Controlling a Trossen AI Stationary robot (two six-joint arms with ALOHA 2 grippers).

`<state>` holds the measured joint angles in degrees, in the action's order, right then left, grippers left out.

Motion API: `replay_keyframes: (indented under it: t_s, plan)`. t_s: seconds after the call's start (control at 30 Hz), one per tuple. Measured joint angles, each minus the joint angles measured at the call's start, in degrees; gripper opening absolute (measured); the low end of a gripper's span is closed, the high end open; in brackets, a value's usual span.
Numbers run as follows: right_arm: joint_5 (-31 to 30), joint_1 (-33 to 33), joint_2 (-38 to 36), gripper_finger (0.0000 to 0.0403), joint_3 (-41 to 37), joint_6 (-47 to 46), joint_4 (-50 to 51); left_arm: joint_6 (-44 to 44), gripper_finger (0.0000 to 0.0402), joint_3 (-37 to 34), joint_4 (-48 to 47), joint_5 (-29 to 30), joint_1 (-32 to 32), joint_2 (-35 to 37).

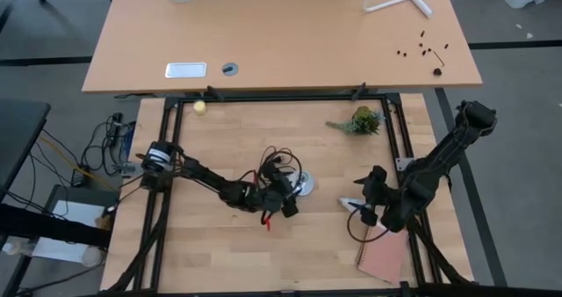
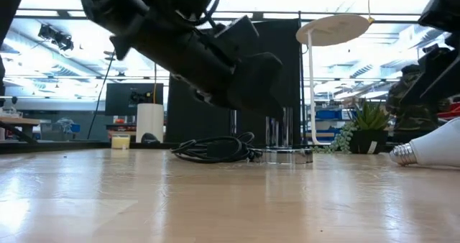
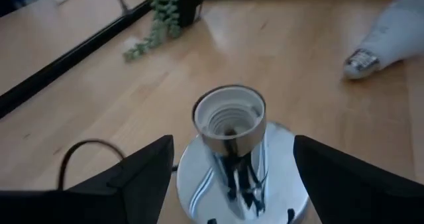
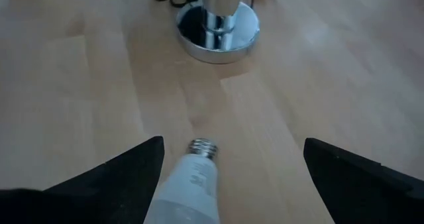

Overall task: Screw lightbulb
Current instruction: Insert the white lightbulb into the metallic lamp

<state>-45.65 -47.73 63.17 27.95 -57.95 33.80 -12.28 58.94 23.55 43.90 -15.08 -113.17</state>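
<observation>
The wooden counter is seen from above with both dark arms reaching in toward its middle. A reddish notebook lies near the right arm's base, and a small green plant stands toward the counter's far edge.

The left gripper is placed at the chrome socket, which stands upright on its round silver base with a black cord coiled beside it. Its fingers are spread to either side of the socket, clear of it in the left wrist view.

The right gripper is held over the lightbulb, with its fingers spread wide on both sides and nothing pinched. The lightbulb is lying on its side on the counter, well apart from the socket, its screw base pointed toward the socket.

A small yellowish cylinder rests near the far left corner.
</observation>
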Motion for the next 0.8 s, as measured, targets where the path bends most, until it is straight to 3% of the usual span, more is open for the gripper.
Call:
replay_keyframes:
  t_s: [0.37, 0.63, 0.8]
  plan:
    - [-5.1, -6.1, 7.9, 0.0371, -2.5, -3.3, -12.3, -5.1, 0.0314, 2.7, -6.1, 4.6, -4.6, 2.2]
    - [-11.8, -9.2, 17.6, 0.0363, -2.5, -13.6, -11.4, -4.9, 0.0314, 7.9, -14.5, 12.3, -7.7, 2.3]
    - [-12.8, -9.9, 25.9, 0.0349, -2.5, -17.8, -11.5, -6.9, 0.0314, 9.1, -15.3, 13.3, -7.8, 2.3]
